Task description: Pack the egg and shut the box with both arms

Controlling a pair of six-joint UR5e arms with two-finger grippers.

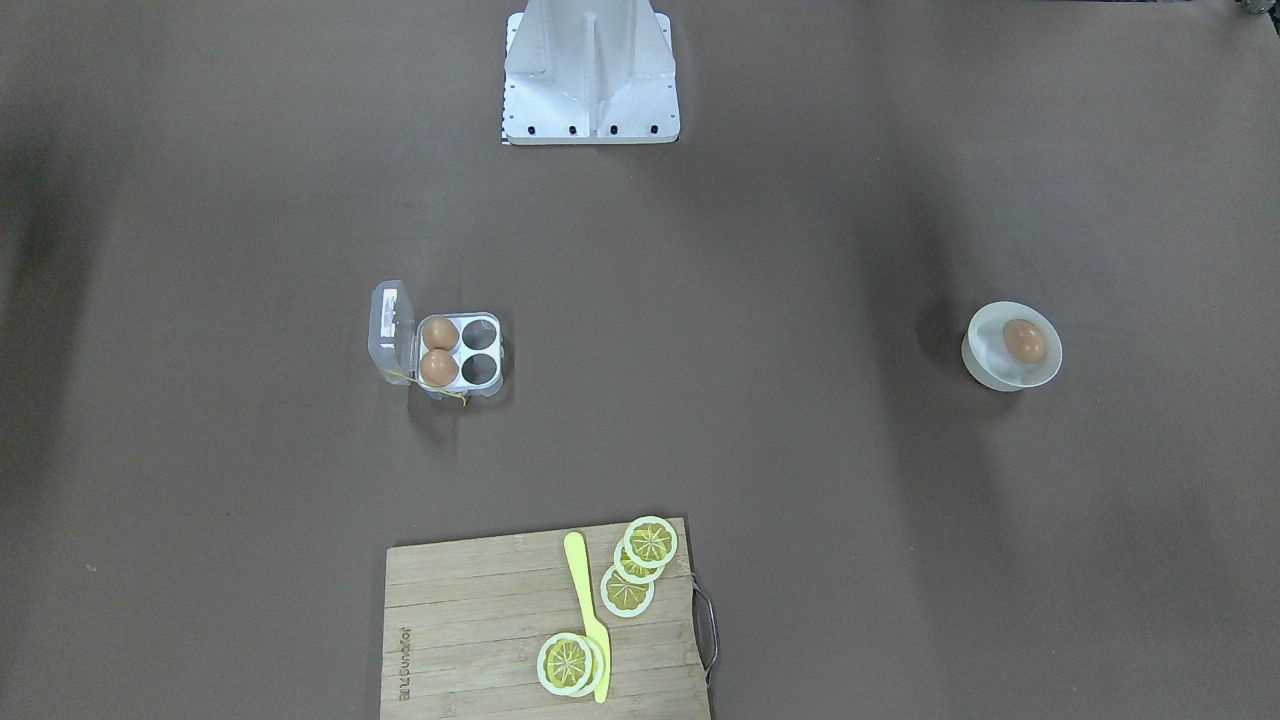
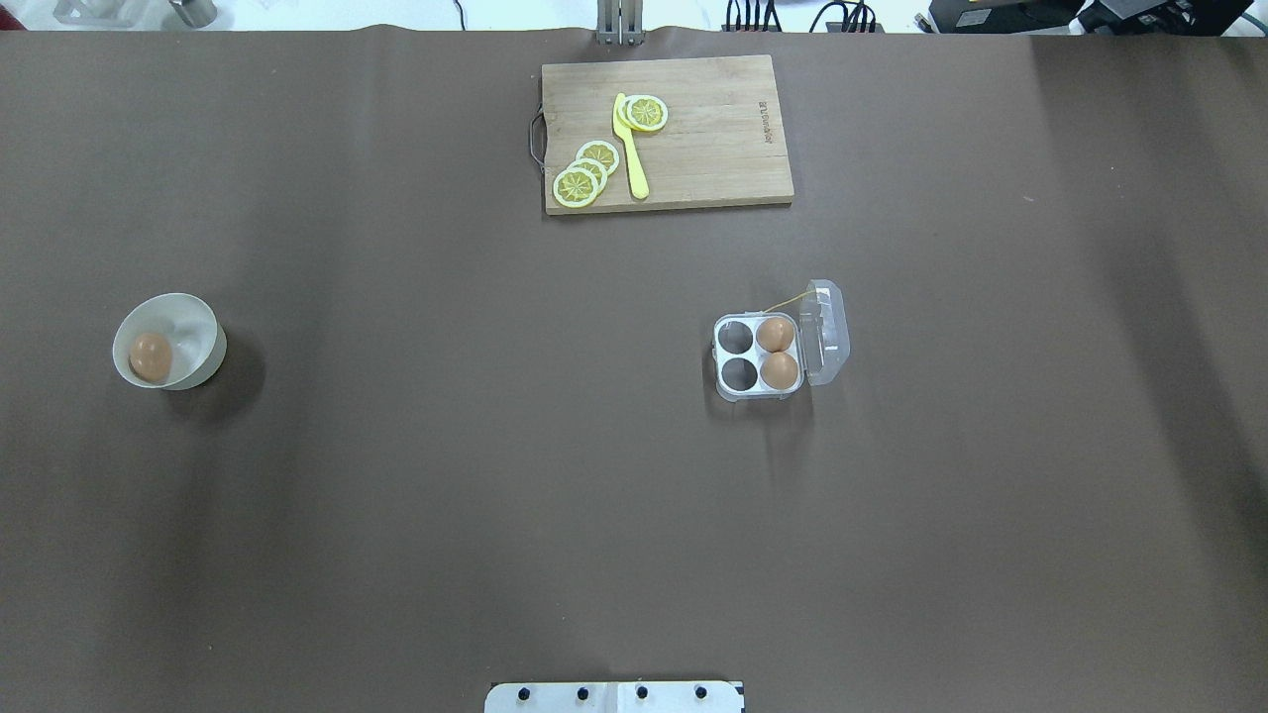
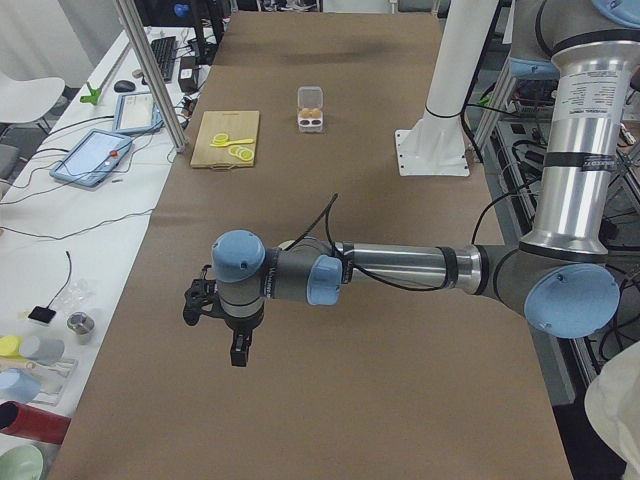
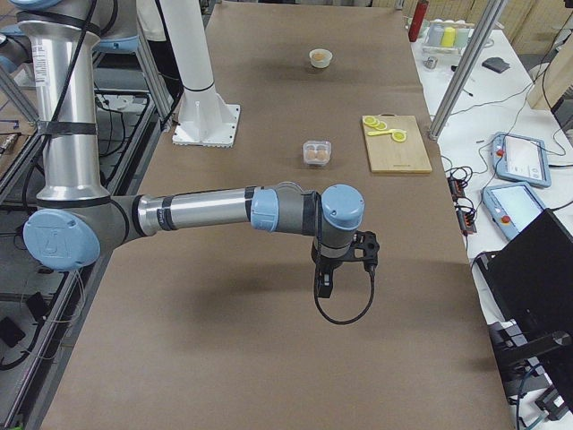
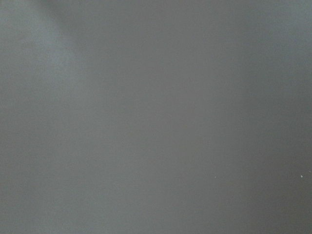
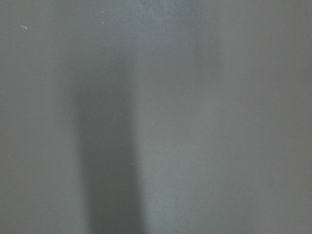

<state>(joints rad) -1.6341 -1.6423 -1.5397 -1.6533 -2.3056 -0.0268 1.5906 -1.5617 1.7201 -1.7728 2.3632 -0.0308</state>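
The clear box (image 1: 479,349) stands open on the brown table, lid (image 1: 392,330) tipped back, with two brown eggs (image 1: 439,350) in the cells beside the lid and two cells empty. It also shows in the overhead view (image 2: 737,355). A third egg (image 1: 1024,341) lies in a white bowl (image 1: 1000,376) far off on the robot's left side (image 2: 151,356). My left gripper (image 3: 238,352) shows only in the exterior left view, hanging above the table away from the bowl. My right gripper (image 4: 324,285) shows only in the exterior right view, short of the box. Both are open. Both wrist views show only bare table.
A wooden cutting board (image 1: 470,620) with lemon slices (image 1: 640,565) and a yellow knife (image 1: 586,610) lies at the table's far edge from the robot. The white robot base (image 1: 590,80) stands at the near edge. A bench with tablets runs along the table's far edge.
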